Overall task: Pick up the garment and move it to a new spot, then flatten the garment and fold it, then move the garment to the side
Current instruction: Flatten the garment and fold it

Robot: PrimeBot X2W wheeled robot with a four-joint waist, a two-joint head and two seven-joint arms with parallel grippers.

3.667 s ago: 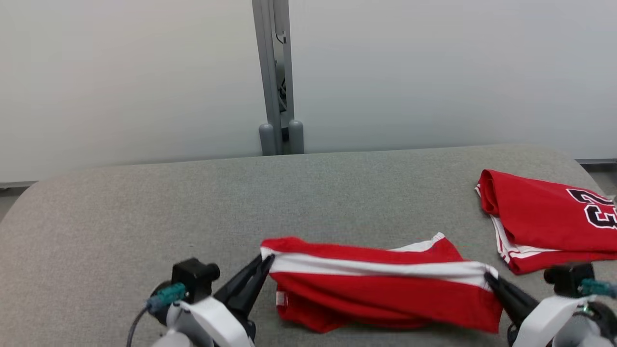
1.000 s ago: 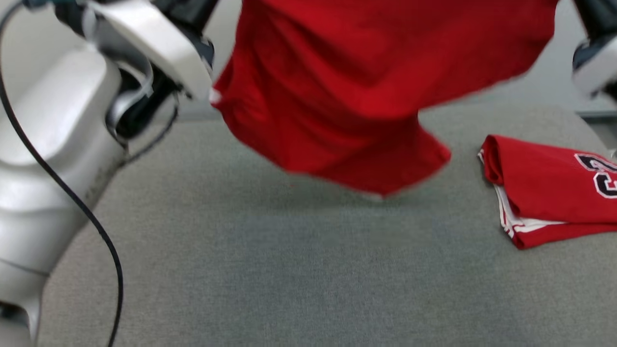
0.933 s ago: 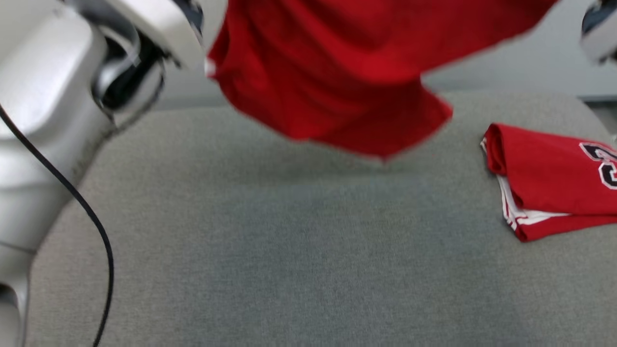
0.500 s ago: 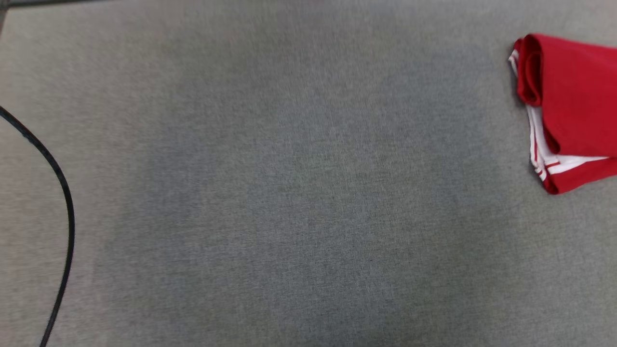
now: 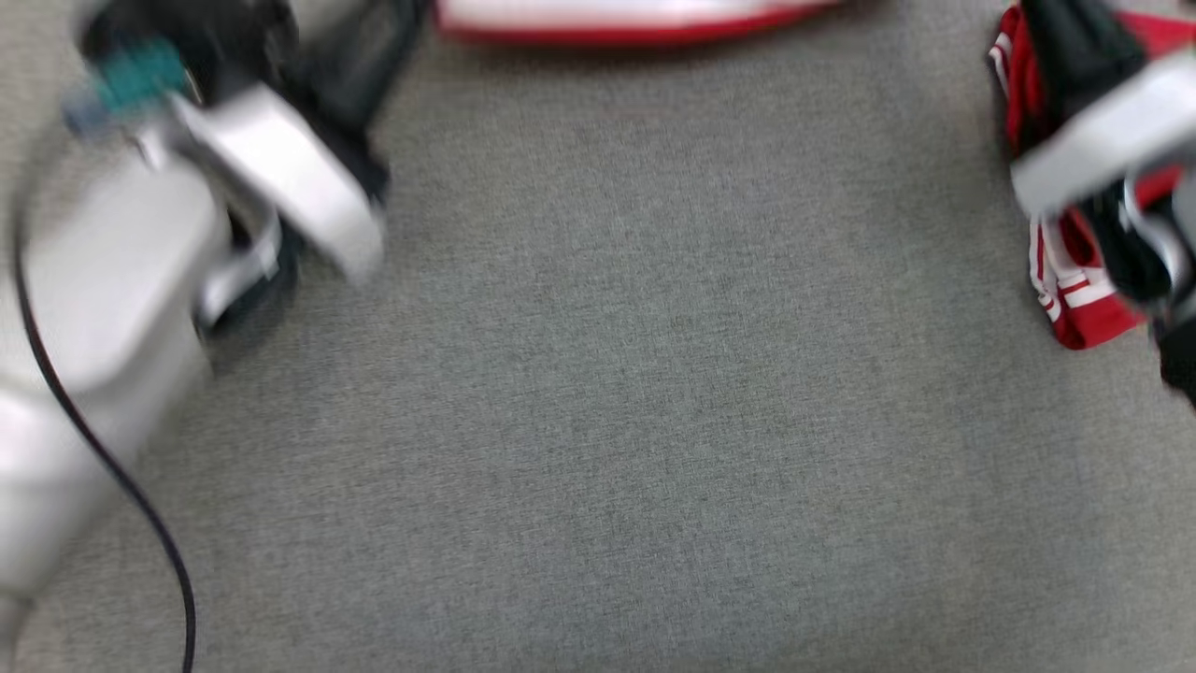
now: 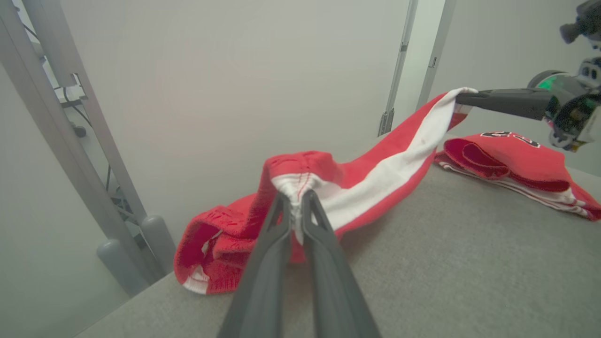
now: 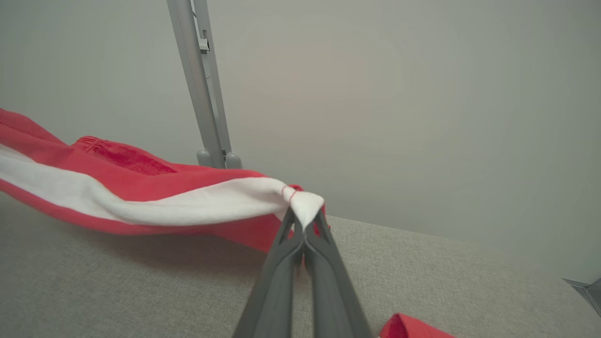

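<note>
The garment's white waistband is pinched at one end by the left gripper (image 6: 293,199), whose fingers are closed tight on a gathered fold. The other end is pinched the same way by the right gripper (image 7: 305,220). The garment (image 6: 385,173) is held stretched between them along the far edge of the worktop (image 5: 654,374). Its left part is bunched and sagging right at that edge, close to the wall (image 6: 235,84). Whether the middle touches the cloth surface cannot be told.

The step in hand is judged to be the setting-down at a new spot. It is best done with the band kept taut and both ends lowered level. The garment should then be drawn toward the near edge, so that the loose cloth is laid out behind the band and not crumpled under it. The bunched left part should be kept from slipping off the far edge. Room should be left beside the folded jersey (image 6: 512,159) at the right edge, near the right gripper.

Compared with the earliest picture, the garment is no longer at the near edge, where it lay low between the same two grips. A second ago it was hung high over the middle. The head camera has been tilted down since then, so the jersey's shift in the head view is not a move.
</note>
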